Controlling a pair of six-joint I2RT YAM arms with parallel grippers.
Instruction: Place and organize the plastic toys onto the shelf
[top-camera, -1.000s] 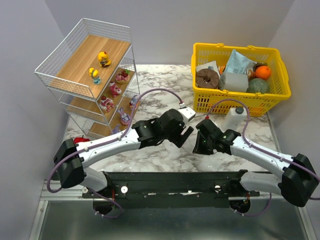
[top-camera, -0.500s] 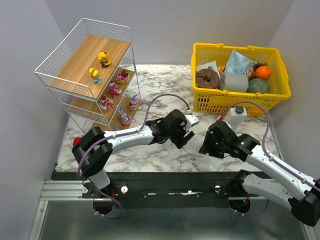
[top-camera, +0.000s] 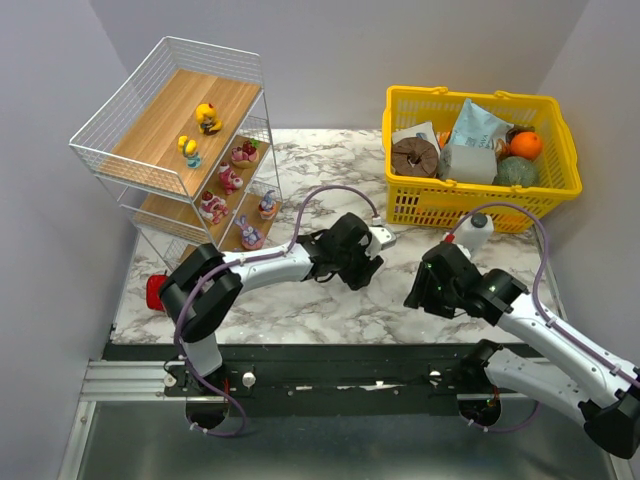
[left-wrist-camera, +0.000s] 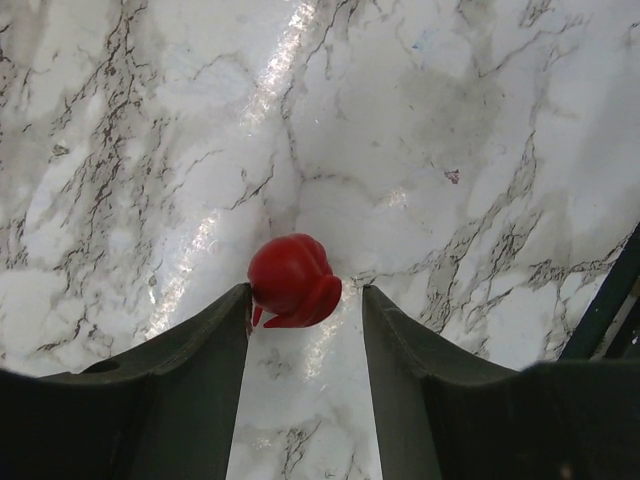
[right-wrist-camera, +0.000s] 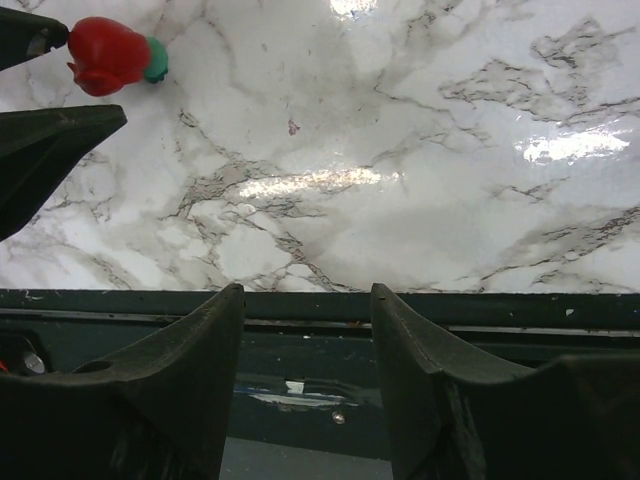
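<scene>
- The left gripper hangs low over the white marble tabletop, its dark fingers spread, with the small, rounded red plastic toy lying on its side in the mouth between their tips.
- In the left wrist view the toy rests against the left finger's tip, and a narrow gap separates it from the right one. It is not pinched.
- The likely risk is that the toy sits at the very ends of the fingers and off-centre, so a squeeze from here could push the glossy piece forward across the slick marble instead of trapping it.
- A shallow hold would also be liable to slip on the way to the three-tier white wire shelf with slanted wooden boards.
- On that shelf, the pink and purple figurines and yellow ducks already stand close together. A careless placement could topple them down the slope.
- The right gripper hovers to the side near the tabletop's front edge, spread wide and holding nothing. Its camera sees the red toy, green part showing, between the other arm's fingers.
</scene>
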